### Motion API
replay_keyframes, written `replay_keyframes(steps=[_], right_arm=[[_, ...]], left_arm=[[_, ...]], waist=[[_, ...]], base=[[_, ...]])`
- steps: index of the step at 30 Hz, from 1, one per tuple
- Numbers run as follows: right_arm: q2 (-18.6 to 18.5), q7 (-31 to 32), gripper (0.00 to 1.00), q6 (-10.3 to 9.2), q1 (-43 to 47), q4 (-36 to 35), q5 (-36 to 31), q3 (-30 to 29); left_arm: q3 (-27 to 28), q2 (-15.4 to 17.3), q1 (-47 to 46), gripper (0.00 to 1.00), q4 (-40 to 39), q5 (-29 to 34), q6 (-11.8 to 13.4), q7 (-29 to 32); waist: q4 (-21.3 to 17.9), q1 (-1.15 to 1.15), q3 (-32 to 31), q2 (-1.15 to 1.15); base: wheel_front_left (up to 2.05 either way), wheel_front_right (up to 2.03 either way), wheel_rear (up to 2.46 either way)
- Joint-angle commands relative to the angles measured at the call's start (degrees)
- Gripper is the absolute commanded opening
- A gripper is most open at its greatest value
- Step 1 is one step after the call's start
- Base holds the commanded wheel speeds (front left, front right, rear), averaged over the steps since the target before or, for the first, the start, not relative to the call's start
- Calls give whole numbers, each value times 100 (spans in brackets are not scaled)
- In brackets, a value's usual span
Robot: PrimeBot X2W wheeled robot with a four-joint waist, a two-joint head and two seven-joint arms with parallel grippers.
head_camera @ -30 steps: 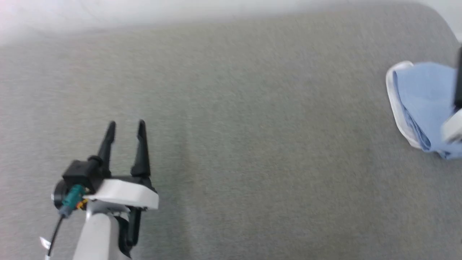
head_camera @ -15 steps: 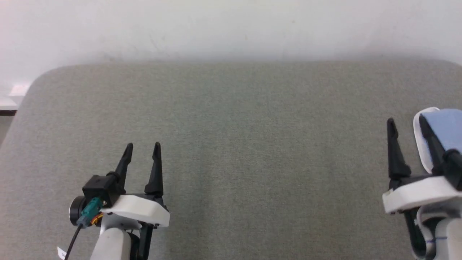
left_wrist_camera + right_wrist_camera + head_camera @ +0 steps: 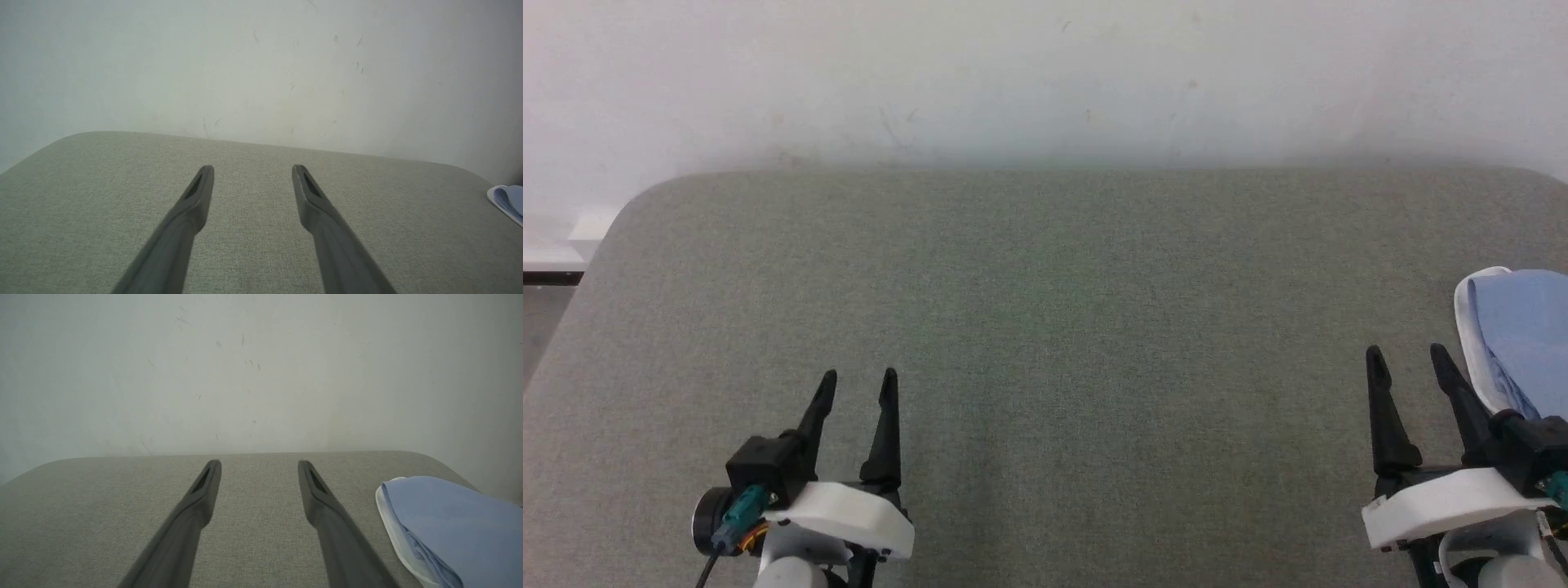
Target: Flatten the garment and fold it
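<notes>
Right gripper [image 3: 1406,353], fingers apart and empty, has the neatly folded garment [image 3: 1523,327] just to its right; best leave it as it is.

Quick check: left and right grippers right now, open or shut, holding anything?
Left gripper: open, holding nothing.
Right gripper: open, holding nothing; the light blue garment lies just to its right.
</notes>
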Motion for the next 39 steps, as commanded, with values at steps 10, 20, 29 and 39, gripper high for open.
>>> replay_keyframes(steps=[10,20,29,39], right_arm=[[22,-5,100,-11,69,91,68,82],[-2,8,0,1,15,87,51,94],[-2,19,0,1,14,83,41,85],[0,92,0,0,8,56,-31,126]], left_arm=[[-20,-52,189,100,-57,-87,41,-28],[-4,-34,98,0,-59,-57,26,9],[-2,-35,103,0,-75,-43,30,27],[13,-38,139,0,-190,54,60,144]], waist=[[-30,0,-12,0],[-28,1,-11,0],[-29,1,-11,0],[-38,1,-10,0]], base=[[0,0,0],[0,0,0],[0,0,0],[0,0,0]])
